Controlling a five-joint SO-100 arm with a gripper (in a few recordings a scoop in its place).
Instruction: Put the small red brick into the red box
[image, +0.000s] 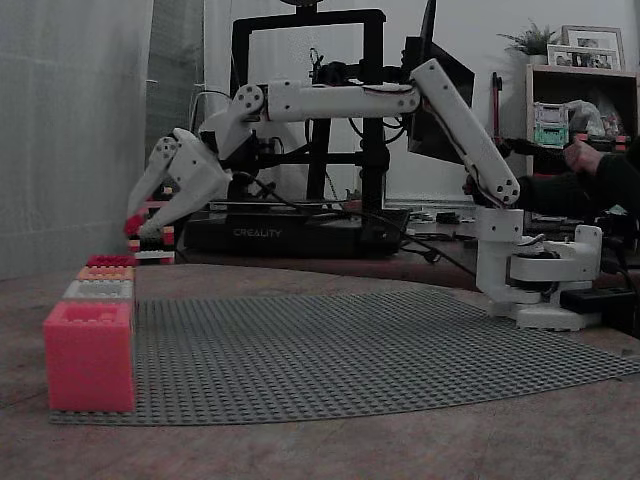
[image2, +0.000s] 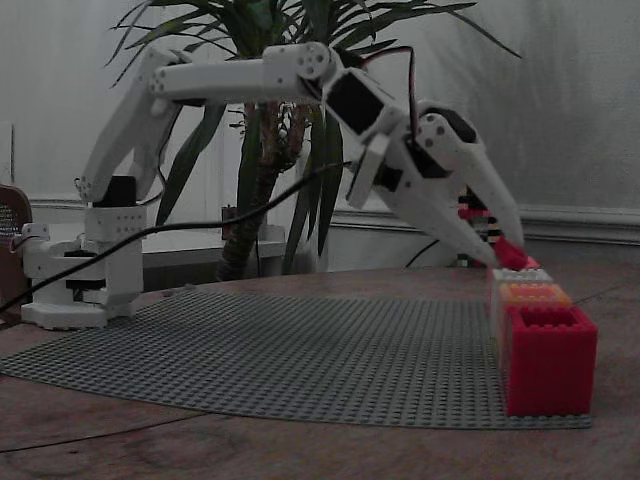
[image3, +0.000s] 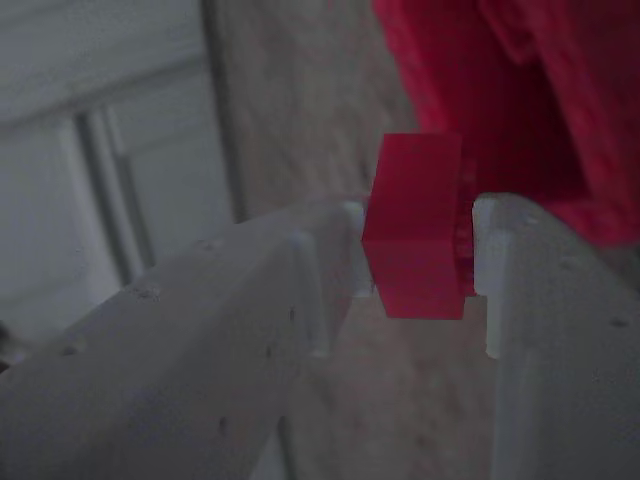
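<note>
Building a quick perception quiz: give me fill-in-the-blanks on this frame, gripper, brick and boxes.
1. The small red brick is pinched between the two ____ of the gripper.
2. The boxes stand in a row along the edge of the grey ____.
3. In a fixed view, the box nearest the camera is the ____ box.
4. The red box stands at the ____ end of that row.

Missing words: fingers; baseplate; pink; far

Dim, flat, greyish light throughout; the wrist view is blurred.
</note>
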